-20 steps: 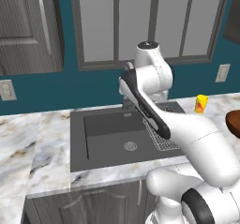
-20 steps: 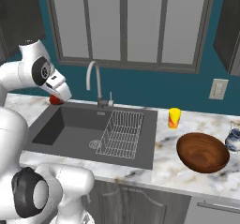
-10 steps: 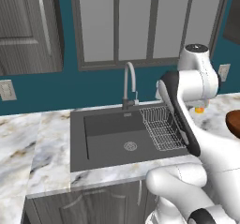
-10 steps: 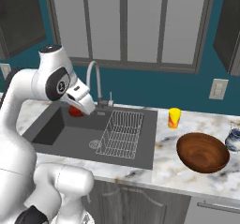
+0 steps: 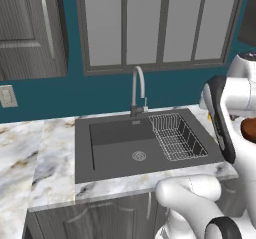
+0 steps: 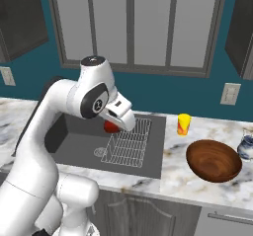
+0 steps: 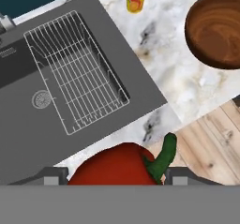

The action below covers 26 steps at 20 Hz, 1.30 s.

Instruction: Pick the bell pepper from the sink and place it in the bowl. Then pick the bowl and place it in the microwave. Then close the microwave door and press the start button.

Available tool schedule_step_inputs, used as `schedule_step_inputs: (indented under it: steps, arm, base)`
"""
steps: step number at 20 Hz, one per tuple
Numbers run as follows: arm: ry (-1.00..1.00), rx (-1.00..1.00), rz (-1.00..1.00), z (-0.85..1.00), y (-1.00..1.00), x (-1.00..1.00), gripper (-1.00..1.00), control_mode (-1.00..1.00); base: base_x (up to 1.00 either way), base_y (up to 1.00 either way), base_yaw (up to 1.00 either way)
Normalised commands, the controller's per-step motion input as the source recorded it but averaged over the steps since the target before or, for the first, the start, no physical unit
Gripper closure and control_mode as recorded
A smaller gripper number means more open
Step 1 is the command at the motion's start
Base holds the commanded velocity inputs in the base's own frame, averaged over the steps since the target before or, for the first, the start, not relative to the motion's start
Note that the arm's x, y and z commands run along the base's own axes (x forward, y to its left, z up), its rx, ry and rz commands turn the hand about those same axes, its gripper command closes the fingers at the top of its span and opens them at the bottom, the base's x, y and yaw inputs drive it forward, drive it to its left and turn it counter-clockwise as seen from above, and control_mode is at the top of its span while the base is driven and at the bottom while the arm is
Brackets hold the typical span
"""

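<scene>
The red bell pepper [image 7: 115,164] with its green stem sits between my gripper's [image 7: 115,176] two dark finger tips, shut on it. In the right base view the bell pepper [image 6: 109,127] peeks out under the white hand, above the wire rack end of the dark grey sink [image 6: 74,143]. The reddish-brown bowl [image 6: 213,160] stands on the marble counter right of the sink, apart from the gripper [image 6: 112,127]. From the hand, the bowl [image 7: 218,28] lies at upper right, with the sink [image 7: 18,92] at left. The microwave is out of view.
A wire rack [image 7: 75,73] fills the sink's right half, near the round drain [image 7: 41,99]. A small yellow object [image 6: 184,124] stands on the counter between sink and bowl. A curved faucet [image 5: 139,85] rises behind the sink [image 5: 115,148]. A glass item [image 6: 245,146] sits beyond the bowl.
The arm has swung to the right with the bell pepper, from over the sink's left side to above the wire rack, closer to the bowl.
</scene>
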Motion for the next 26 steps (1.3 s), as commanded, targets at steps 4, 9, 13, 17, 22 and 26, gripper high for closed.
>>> schedule_step_inputs:
  steps: [4, 9, 13, 17, 22, 26]
  arm:
    - [0.05, -0.01, -0.01, 0.00, -1.00, 0.00, 1.00, -1.00]
    - [0.12, 0.00, -0.03, -0.11, -1.00, 0.04, 1.00, -1.00]
    - [0.18, -0.02, -0.07, -0.37, -1.00, 0.17, 1.00, -1.00]
    - [0.12, -0.02, -0.06, -0.49, -0.98, 0.23, 1.00, -1.00]
    - [0.03, -0.05, -0.05, -0.52, -0.71, 0.39, 1.00, -1.00]
    - [0.00, -0.08, -0.01, -0.43, -0.42, 0.53, 1.00, -1.00]
  base:
    - [0.00, 0.00, 0.00]
    - [0.00, 0.00, 0.00]
    - [0.00, 0.00, 0.00]
    - [0.00, 0.00, 0.00]
    - [0.00, 0.00, 0.00]
    - [0.00, 0.00, 0.00]
